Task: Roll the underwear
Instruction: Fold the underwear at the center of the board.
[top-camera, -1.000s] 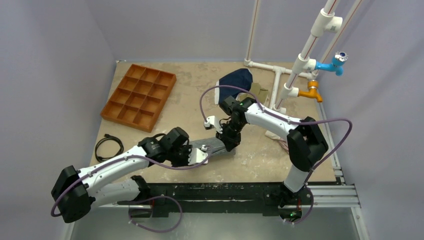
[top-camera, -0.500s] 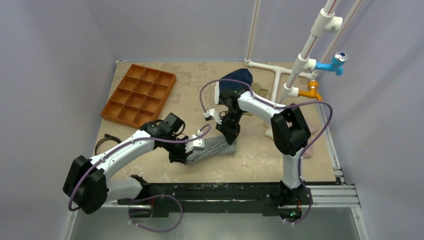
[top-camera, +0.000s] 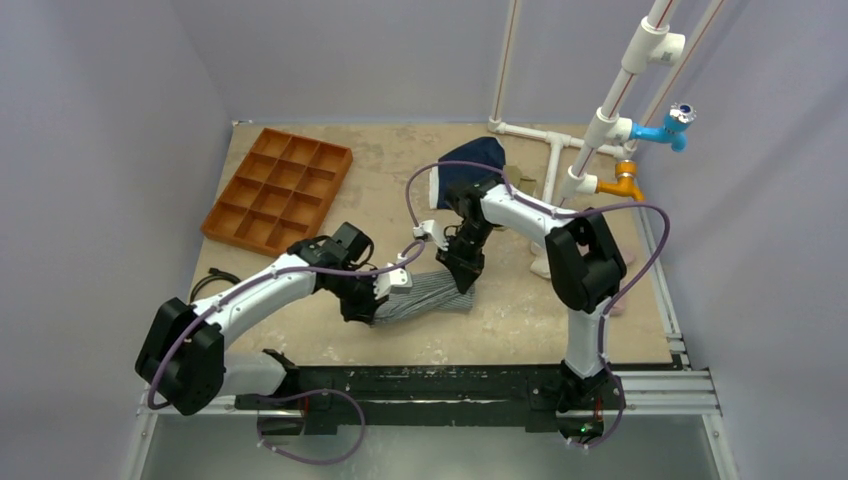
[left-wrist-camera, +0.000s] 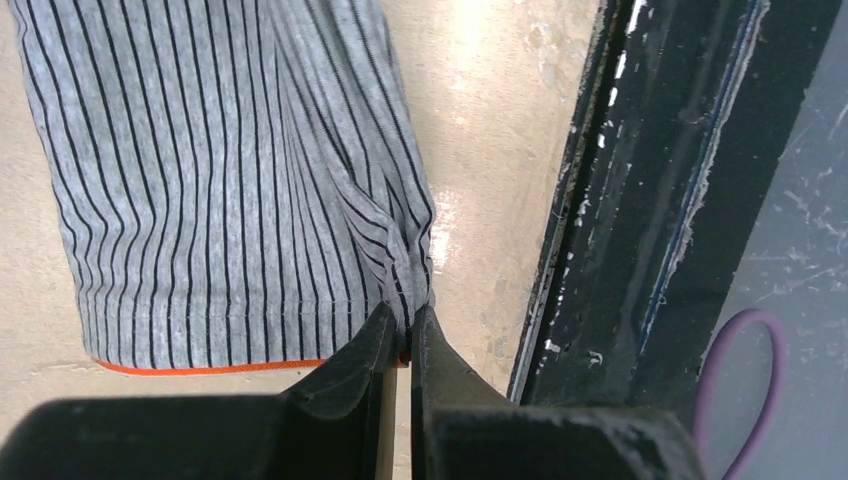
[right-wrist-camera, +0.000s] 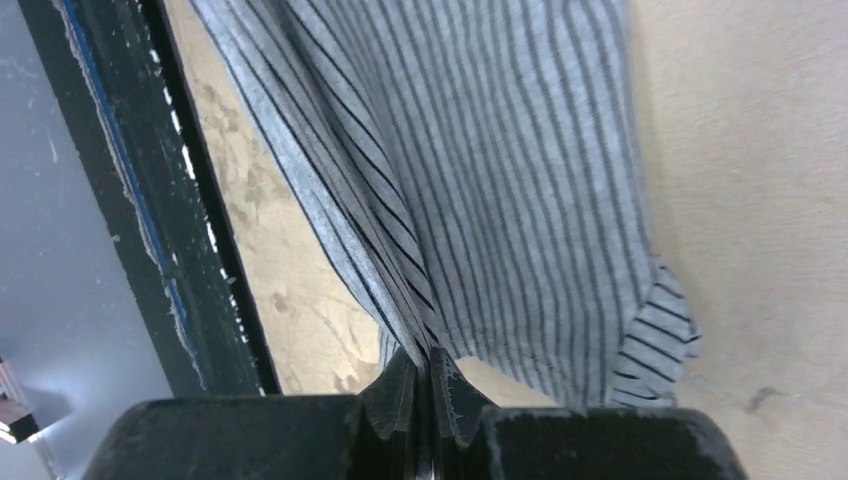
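The striped grey-and-black underwear (top-camera: 425, 293) hangs stretched between both grippers, just above the table near its front edge. My left gripper (top-camera: 376, 308) is shut on its near-left corner; in the left wrist view the fingertips (left-wrist-camera: 403, 322) pinch a fold of the underwear (left-wrist-camera: 220, 190) beside its orange hem. My right gripper (top-camera: 466, 276) is shut on the right end; in the right wrist view the jaws (right-wrist-camera: 424, 368) clamp a bunched edge of the underwear (right-wrist-camera: 500, 180), which fans out from them.
A navy garment (top-camera: 470, 163) lies at the back centre beside an olive-tan one (top-camera: 515, 178). An orange compartment tray (top-camera: 280, 188) sits back left, a black cable (top-camera: 205, 285) front left. White pipes (top-camera: 560, 150) with blue and orange taps stand back right. The black front rail (top-camera: 450, 385) runs below.
The left gripper has turned almost in place, still holding its corner of the underwear. The right gripper shifted slightly. The cloth still stretches between them.
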